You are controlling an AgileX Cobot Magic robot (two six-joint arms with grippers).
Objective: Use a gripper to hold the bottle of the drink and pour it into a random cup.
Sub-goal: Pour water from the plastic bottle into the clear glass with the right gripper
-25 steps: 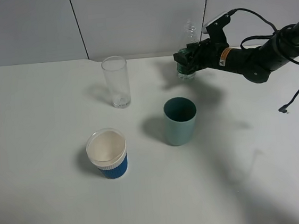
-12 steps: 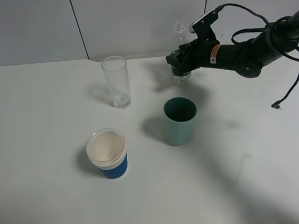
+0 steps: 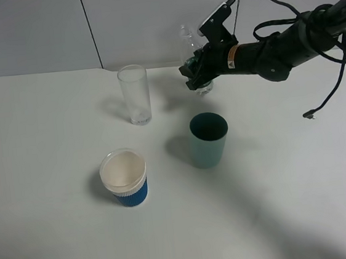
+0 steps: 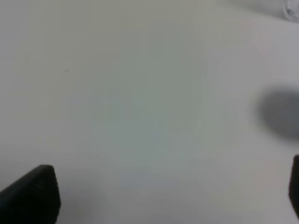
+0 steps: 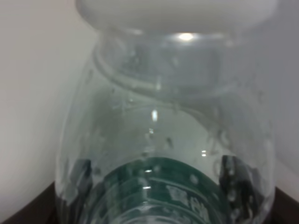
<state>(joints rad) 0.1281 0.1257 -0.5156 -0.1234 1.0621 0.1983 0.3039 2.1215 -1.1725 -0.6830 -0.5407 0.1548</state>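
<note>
Right hand (image 3: 198,71) is closed on the bottle (image 3: 188,41), black jaws clamped across the green-labelled body. Grip is narrow, with no gap showing between jaws and plastic. The bottle is at the far side of the table (image 3: 49,130), tilted, its neck leaning toward the glass tumbler (image 3: 135,95). The bottle's clear base shows just below the jaws. I cannot tell from the high view whether it is clear of the table top.

In the right wrist view the bottle (image 5: 163,140) fills the frame. It shows clear shoulders, droplets on the inside wall and the green label with white text at the near edge. Dark jaw edges show on either side of the label. The top of the neck is pale and too blurred to tell whether it is a cap or an open mouth.

The tumbler stands upright, apart from the bottle. A teal cup (image 3: 209,139) stands upright nearer the camera, close below the held bottle. A blue ribbed cup (image 3: 124,176) with a white rim stands nearer again, on the tumbler's side.

Left hand (image 4: 163,193) is seen only in its own wrist view. One dark fingertip (image 4: 32,196) shows at one edge and a sliver of the other at the opposite edge. The fingers are set wide apart with only bare table between them.
</note>
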